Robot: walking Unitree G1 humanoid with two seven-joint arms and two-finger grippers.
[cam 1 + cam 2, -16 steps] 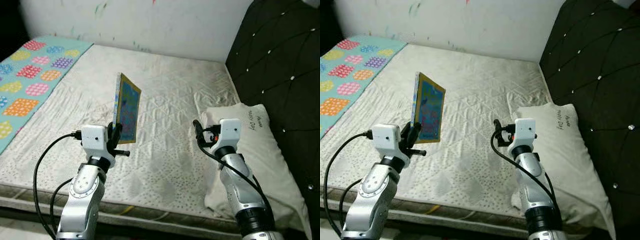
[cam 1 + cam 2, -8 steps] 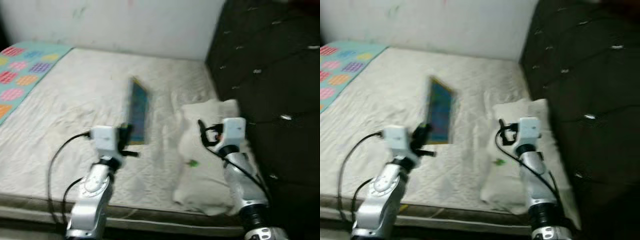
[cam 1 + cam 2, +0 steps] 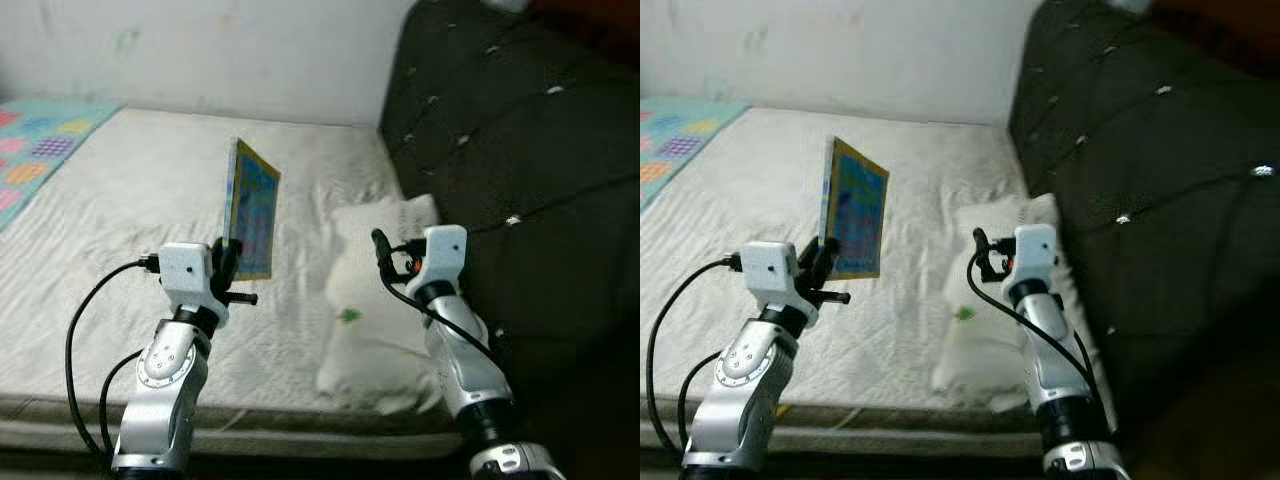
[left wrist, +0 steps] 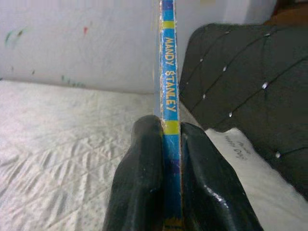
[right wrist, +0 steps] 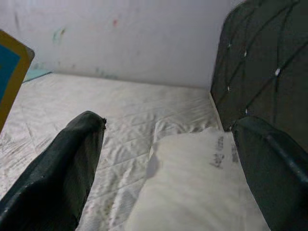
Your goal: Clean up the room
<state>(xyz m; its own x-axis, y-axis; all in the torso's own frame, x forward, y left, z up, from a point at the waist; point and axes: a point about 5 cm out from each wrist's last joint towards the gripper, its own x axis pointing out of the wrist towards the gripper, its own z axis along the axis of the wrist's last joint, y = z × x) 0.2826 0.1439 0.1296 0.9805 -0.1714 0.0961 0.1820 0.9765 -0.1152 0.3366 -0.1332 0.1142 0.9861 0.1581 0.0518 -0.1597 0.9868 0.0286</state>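
Observation:
A thin picture book (image 3: 253,220) with a blue cover and yellow border stands upright in the air over the bed, its lower edge clamped in my left gripper (image 3: 226,262). The left wrist view shows the book's spine (image 4: 169,96) squeezed between the two black fingers (image 4: 139,178). My right gripper (image 3: 378,245) is held up over the white pillow (image 3: 375,300), open with nothing between its fingers (image 5: 62,168). A small green printed mark shows on the pillow.
The bed has a white quilted mattress (image 3: 130,190). A turquoise patterned blanket (image 3: 35,140) lies at its far left. A dark tufted headboard (image 3: 500,140) rises on the right and a white wall (image 3: 200,50) behind. The mattress front edge (image 3: 260,415) runs below my arms.
The camera has swung to the right, so the headboard takes more of the picture and the blanket has slid off left. Both arms keep their pose; the book stays gripped.

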